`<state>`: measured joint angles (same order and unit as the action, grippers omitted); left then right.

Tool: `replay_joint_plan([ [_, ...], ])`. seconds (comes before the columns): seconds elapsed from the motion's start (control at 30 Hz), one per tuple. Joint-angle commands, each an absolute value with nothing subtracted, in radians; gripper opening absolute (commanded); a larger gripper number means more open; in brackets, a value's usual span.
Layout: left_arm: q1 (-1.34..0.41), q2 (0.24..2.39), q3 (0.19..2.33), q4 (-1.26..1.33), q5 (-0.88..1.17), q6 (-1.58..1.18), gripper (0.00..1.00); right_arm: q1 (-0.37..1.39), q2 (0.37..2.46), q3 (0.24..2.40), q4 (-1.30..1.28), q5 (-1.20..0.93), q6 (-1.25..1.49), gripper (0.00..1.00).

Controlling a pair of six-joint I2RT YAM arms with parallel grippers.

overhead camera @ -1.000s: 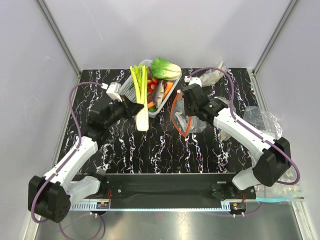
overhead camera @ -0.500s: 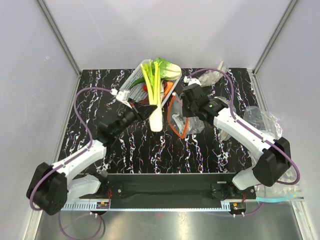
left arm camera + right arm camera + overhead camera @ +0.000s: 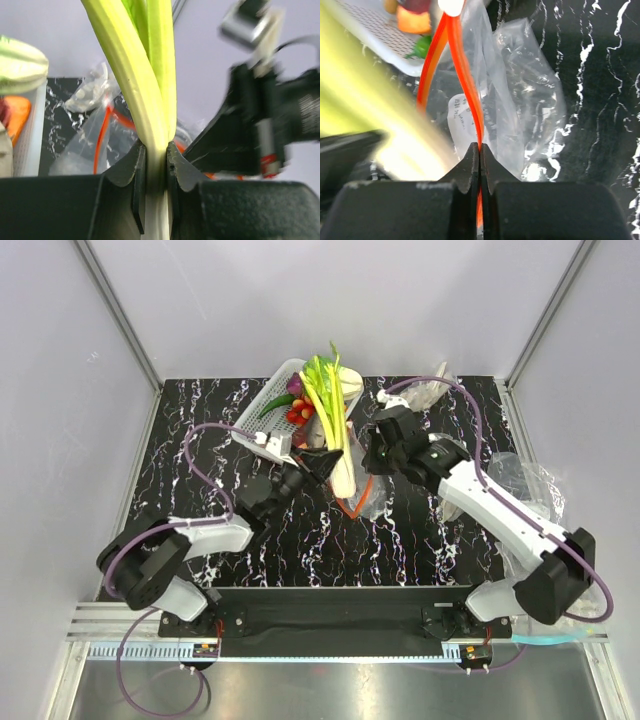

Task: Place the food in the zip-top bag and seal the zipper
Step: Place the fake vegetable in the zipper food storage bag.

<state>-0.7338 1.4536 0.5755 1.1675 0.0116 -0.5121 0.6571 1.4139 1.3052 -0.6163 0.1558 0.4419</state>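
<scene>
Leek [image 3: 370, 110] blurred in right wrist view; leaf tips cropped in left wrist view.

Your rig, item by item:
- left arm [image 3: 213, 534] and right arm [image 3: 492, 506]: white moulded shells over the links, with black cylindrical joint housings and a large black drum at each elbow.
- purple cable [image 3: 432, 380]: one per arm, running outside the shell from base to wrist.
- left gripper [image 3: 156, 150] and right gripper [image 3: 479, 150]: matte black, with two wedge-shaped fingers that have flat inner faces, on a wide black block.
- white camera module [image 3: 274, 442]: boxy, mounted at the left wrist.
- black base bar [image 3: 330, 612]: joins your two arm mounts.
</scene>
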Motion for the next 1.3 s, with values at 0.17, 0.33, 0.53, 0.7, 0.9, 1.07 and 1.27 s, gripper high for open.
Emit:
replay_joint_plan([
  [0.17,-0.842,1.571,0.549,1.664,-0.175,-0.371,0.0,0.569,1.279,1.292,-0.539,0.017,0.56,0.0],
  [0.33,-0.891,1.574,0.538,1.658,-0.147,-0.293,0.07,0.531,1.281,1.238,-0.502,-0.034,0.58,0.0],
  [0.53,-0.917,1.582,0.537,1.664,-0.185,-0.287,0.09,0.512,1.292,1.209,-0.451,-0.118,0.604,0.0],
  [0.7,-0.917,1.557,0.569,1.641,-0.224,-0.265,0.09,0.512,1.281,1.174,-0.434,-0.163,0.623,0.0],
  [0.9,-0.917,1.542,0.632,1.615,-0.23,-0.232,0.09,0.512,1.256,1.186,-0.446,-0.19,0.637,0.0],
  [1.07,-0.917,1.511,0.672,1.562,-0.23,-0.247,0.09,0.511,1.226,1.192,-0.44,-0.187,0.656,0.0],
  [1.27,-0.917,1.555,0.647,1.614,-0.256,-0.305,0.1,0.494,1.192,1.17,-0.411,-0.163,0.704,0.0],
])
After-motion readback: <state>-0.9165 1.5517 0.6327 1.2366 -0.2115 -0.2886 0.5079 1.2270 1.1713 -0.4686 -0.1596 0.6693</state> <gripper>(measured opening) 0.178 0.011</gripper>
